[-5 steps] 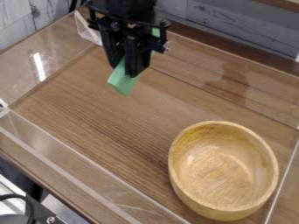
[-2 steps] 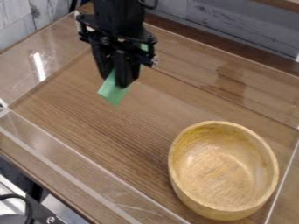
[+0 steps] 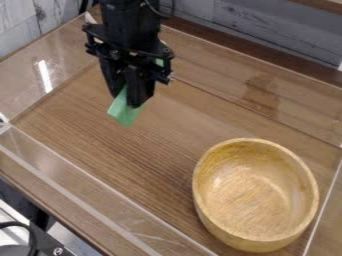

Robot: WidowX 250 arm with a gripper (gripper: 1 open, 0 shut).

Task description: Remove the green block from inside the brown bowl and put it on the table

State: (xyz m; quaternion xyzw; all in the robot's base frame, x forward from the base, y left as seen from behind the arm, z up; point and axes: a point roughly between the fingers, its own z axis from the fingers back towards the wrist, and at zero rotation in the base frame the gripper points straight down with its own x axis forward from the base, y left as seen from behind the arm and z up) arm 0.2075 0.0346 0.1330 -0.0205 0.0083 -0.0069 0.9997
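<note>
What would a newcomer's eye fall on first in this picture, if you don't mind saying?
Probably the bright green block, hanging at upper left from the black gripper, which is shut on it above the table. Next comes the brown bowl at lower right, wide, pale and empty.

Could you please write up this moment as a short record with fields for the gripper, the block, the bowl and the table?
gripper: black gripper, pointing down, shut on the block
block: flat bright green block, held clear above the table, lower end showing below the fingers
bowl: round light-brown wooden bowl, empty, at lower right
table: brown wood-grain table with clear walls
</note>
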